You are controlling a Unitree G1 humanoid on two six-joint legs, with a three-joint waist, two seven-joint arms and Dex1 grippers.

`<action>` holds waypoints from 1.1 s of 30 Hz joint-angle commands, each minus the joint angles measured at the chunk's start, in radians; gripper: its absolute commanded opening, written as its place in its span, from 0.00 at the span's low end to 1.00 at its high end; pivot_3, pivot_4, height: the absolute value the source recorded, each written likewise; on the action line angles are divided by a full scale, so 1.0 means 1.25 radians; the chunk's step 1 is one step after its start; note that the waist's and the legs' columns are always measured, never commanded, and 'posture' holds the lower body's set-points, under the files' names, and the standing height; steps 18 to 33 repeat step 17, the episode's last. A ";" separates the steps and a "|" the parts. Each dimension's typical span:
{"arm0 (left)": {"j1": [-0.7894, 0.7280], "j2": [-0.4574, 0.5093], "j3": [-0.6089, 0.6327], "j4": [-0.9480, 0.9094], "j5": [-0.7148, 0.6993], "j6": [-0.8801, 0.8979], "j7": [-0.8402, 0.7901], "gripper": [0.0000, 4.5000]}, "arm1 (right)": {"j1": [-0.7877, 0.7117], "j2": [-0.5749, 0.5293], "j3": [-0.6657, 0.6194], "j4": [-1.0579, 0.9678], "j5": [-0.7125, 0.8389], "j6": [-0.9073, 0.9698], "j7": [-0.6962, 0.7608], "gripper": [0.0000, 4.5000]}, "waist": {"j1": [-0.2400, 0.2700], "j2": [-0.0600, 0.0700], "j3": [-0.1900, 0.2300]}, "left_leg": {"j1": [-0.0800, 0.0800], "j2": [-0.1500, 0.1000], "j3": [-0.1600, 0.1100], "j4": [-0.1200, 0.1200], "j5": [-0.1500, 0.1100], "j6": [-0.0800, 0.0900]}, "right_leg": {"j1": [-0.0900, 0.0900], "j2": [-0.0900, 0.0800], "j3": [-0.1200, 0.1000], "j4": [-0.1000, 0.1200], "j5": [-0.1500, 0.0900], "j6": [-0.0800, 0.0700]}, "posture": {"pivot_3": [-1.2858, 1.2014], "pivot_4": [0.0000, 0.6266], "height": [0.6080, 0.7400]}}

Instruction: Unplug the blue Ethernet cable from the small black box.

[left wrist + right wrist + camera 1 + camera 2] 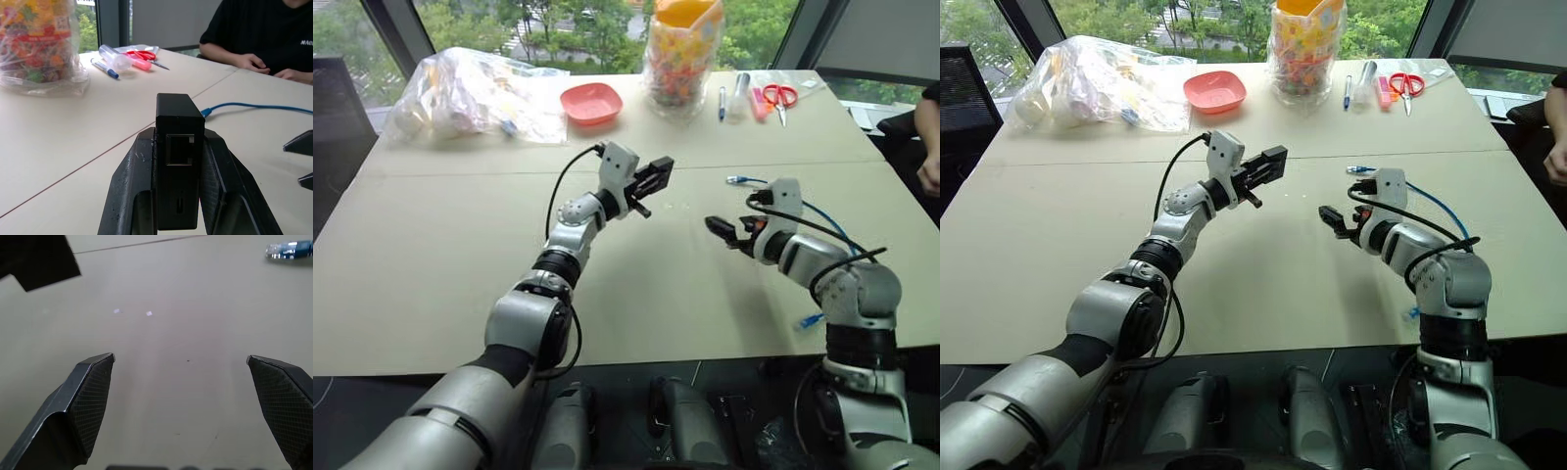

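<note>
My left gripper (655, 176) is raised above the middle of the table and is shut on the small black box (178, 147). The box stands upright between the fingers (129, 186), and the port in its face is empty. The blue Ethernet cable (822, 217) lies on the table to the right, apart from the box. Its clear plug (736, 180) rests on the tabletop, and the cord runs back behind my right arm. My right gripper (717, 228) hovers low over the table, open, with nothing between its fingertips (95, 382). The plug (288, 249) lies beyond it.
At the table's far side are a pink bowl (591, 102), a bag of colourful sweets (683, 49), a clear plastic bag (475, 93), pens (722, 101) and red scissors (780, 95). A person's arm (930, 147) rests at the right edge.
</note>
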 commanded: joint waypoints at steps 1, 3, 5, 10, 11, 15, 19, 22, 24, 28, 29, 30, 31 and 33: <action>-0.026 -0.008 -0.002 0.020 0.023 -0.019 0.025 0.50 | 0.020 0.030 -0.055 -0.100 0.014 -0.003 -0.051 1.00 | 0.000 0.000 0.000 | 0.000 0.000 0.000 0.000 0.000 0.000 | 0.000 0.000 0.000 0.000 0.000 0.000 | 0.52 0.24 1.00; -0.028 -0.011 -0.002 0.028 0.033 -0.020 0.031 0.71 | 0.038 0.040 -0.069 -0.124 0.006 -0.013 -0.065 1.00 | -0.001 0.000 0.000 | 0.001 0.000 0.000 0.000 0.000 0.000 | 0.001 0.000 0.000 0.000 0.000 0.000 | 0.52 0.24 1.00; -0.029 -0.007 -0.002 0.029 0.039 -0.019 0.029 0.89 | 0.054 0.037 -0.075 -0.143 0.004 -0.021 -0.066 1.00 | -0.001 0.000 0.000 | 0.000 0.000 -0.001 0.000 0.000 0.000 | 0.000 0.000 0.000 0.000 0.000 0.000 | 0.52 0.24 1.00; -0.011 0.057 0.036 -0.061 -0.030 0.088 -0.117 1.00 | 0.130 0.000 -0.070 -0.219 0.010 -0.071 -0.002 1.00 | -0.002 0.000 0.000 | 0.000 0.000 0.000 -0.001 0.000 0.000 | 0.000 0.000 0.000 -0.001 0.000 0.000 | 0.52 0.24 1.00; 0.010 0.080 0.044 -0.121 -0.056 0.132 -0.164 1.00 | 0.152 -0.003 -0.073 -0.236 0.019 -0.084 0.016 1.00 | -0.004 0.000 0.000 | 0.000 0.000 0.000 -0.001 0.000 0.000 | 0.000 0.001 0.000 -0.001 0.000 0.000 | 0.52 0.24 1.00; 0.166 0.179 0.046 -0.484 -0.169 0.432 -0.251 1.00 | 0.212 0.013 -0.086 -0.267 0.041 -0.128 0.049 1.00 | -0.011 0.001 -0.001 | 0.001 0.002 0.000 -0.002 0.000 0.000 | 0.000 0.002 0.000 -0.001 0.000 -0.001 | 0.52 0.24 1.00; 0.256 0.230 0.046 -0.669 -0.213 0.580 -0.235 1.00 | 0.238 0.020 -0.085 -0.277 0.046 -0.149 0.058 1.00 | -0.012 0.001 -0.001 | 0.002 0.002 0.000 -0.002 0.000 0.000 | 0.000 0.003 0.001 0.000 -0.001 -0.001 | 0.52 0.24 1.00; 0.256 0.230 0.046 -0.669 -0.213 0.580 -0.235 1.00 | 0.238 0.020 -0.085 -0.277 0.046 -0.149 0.058 1.00 | -0.012 0.001 -0.001 | 0.002 0.002 0.000 -0.002 0.000 0.000 | 0.000 0.003 0.001 0.000 -0.001 -0.001 | 0.52 0.24 1.00; 0.256 0.230 0.046 -0.669 -0.213 0.580 -0.235 1.00 | 0.238 0.020 -0.085 -0.277 0.046 -0.149 0.058 1.00 | -0.012 0.001 -0.001 | 0.002 0.002 0.000 -0.002 0.000 0.000 | 0.000 0.003 0.001 0.000 -0.001 -0.001 | 0.52 0.24 1.00; 0.256 0.230 0.046 -0.669 -0.213 0.580 -0.235 1.00 | 0.238 0.020 -0.085 -0.277 0.046 -0.149 0.058 1.00 | -0.012 0.001 -0.001 | 0.002 0.002 0.000 -0.002 0.000 0.000 | 0.000 0.003 0.001 0.000 -0.001 -0.001 | 0.52 0.24 1.00; 0.256 0.230 0.046 -0.669 -0.213 0.580 -0.235 1.00 | 0.238 0.020 -0.085 -0.277 0.046 -0.149 0.058 1.00 | -0.012 0.001 -0.001 | 0.002 0.002 0.000 -0.002 0.000 0.000 | 0.000 0.003 0.001 0.000 -0.001 -0.001 | 0.52 0.24 1.00; 0.256 0.230 0.046 -0.669 -0.213 0.580 -0.235 1.00 | 0.238 0.020 -0.085 -0.277 0.046 -0.149 0.058 1.00 | -0.012 0.001 -0.001 | 0.002 0.002 0.000 -0.002 0.000 0.000 | 0.000 0.003 0.001 0.000 -0.001 -0.001 | 0.52 0.24 1.00; 0.256 0.230 0.046 -0.669 -0.213 0.580 -0.235 1.00 | 0.238 0.020 -0.085 -0.277 0.046 -0.149 0.058 1.00 | -0.012 0.001 -0.001 | 0.002 0.002 0.000 -0.002 0.000 0.000 | 0.000 0.003 0.001 0.000 -0.001 -0.001 | 0.52 0.24 1.00; 0.256 0.230 0.046 -0.669 -0.213 0.580 -0.235 1.00 | 0.238 0.020 -0.085 -0.277 0.046 -0.149 0.058 1.00 | -0.012 0.001 -0.001 | 0.002 0.002 0.000 -0.002 0.000 0.000 | 0.000 0.003 0.001 0.000 -0.001 -0.001 | 0.52 0.24 1.00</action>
